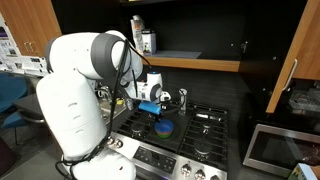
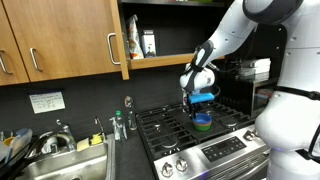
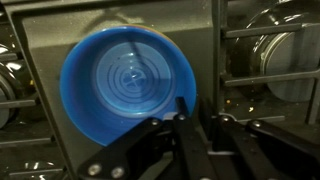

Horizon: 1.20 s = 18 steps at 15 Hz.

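Blue bowl [image 3: 125, 85] sits upright, nested in other bowls, on the flat black plate [image 3: 255, 75] of a gas stove [image 2: 165, 125], toward the middle of the cooktop in both exterior views [image 1: 163, 127]. Its inside is glossy and bare, with ring marks at the centre.

End effector [image 3: 198, 108]: we see it straight above the bowl's edge, pointing down. In the wrist view its dark fingers [image 3: 183, 110] come in from the bottom and stand at the rim on the lower right of the bowl. One fingertip is over the inner side of the rim and the other is just outside it. The jaws stand narrow, with only a slim gap between them. The pads do not press the rim yet.

In both exterior views the end effector [image 2: 202, 108] hangs just above the bowl [image 2: 202, 121], and the bowl's base rests in the bowls under it.

Surroundings: wooden cabinets [image 2: 60, 40] and a shelf with a bag and a box [image 2: 147, 43] are behind the stove. A steel sink [image 2: 60, 160] lies in the worktop beside it, well apart from the bowl.
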Each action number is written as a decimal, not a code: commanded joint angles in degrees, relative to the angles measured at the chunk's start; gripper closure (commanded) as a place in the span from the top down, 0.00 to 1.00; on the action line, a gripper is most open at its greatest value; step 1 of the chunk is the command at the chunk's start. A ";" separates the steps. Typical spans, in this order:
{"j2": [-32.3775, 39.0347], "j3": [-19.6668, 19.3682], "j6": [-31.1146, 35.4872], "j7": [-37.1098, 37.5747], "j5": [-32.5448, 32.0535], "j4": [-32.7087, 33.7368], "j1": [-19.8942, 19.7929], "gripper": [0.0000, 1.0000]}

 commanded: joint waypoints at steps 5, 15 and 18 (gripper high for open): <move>-0.32 -0.90 -1.05 -0.22 1.26 -0.07 -0.07 0.01; -5.03 -0.12 -2.65 0.63 0.32 -1.55 0.60 0.01; -6.83 0.22 -3.45 0.81 0.11 -1.80 0.60 0.01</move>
